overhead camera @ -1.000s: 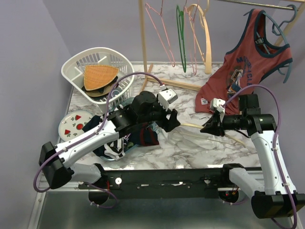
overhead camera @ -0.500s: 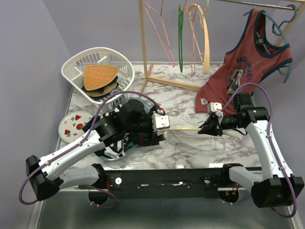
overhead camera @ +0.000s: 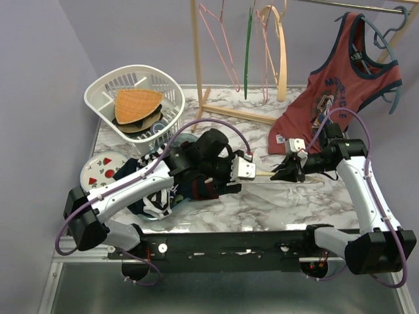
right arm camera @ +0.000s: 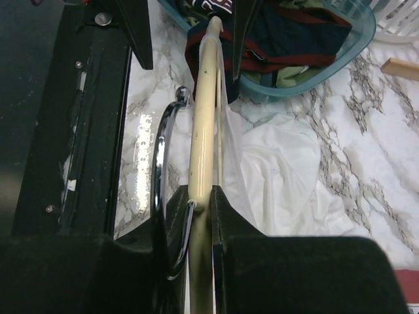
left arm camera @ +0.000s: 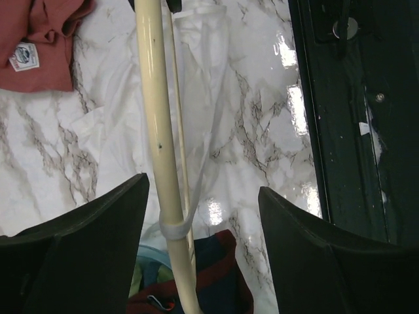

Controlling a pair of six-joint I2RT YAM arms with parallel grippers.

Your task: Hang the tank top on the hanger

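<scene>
The cream hanger lies level over the marble table between my two grippers. My right gripper is shut on the hanger beside its metal hook. My left gripper is open, its jaws wide apart on either side of the hanger's arm without touching it. The white tank top hangs from the hanger, one thin strap looped round the arm between my left fingers. The rest of the top lies crumpled on the table.
A teal basin of dark clothes sits under my left arm. A white laundry basket and a strawberry plate stand at the left. A wooden rack with spare hangers and the red tank top are at the back.
My left gripper has swung down and moved right along the hanger toward my right gripper. My right gripper has kept its hold and lowered the hanger slightly.
</scene>
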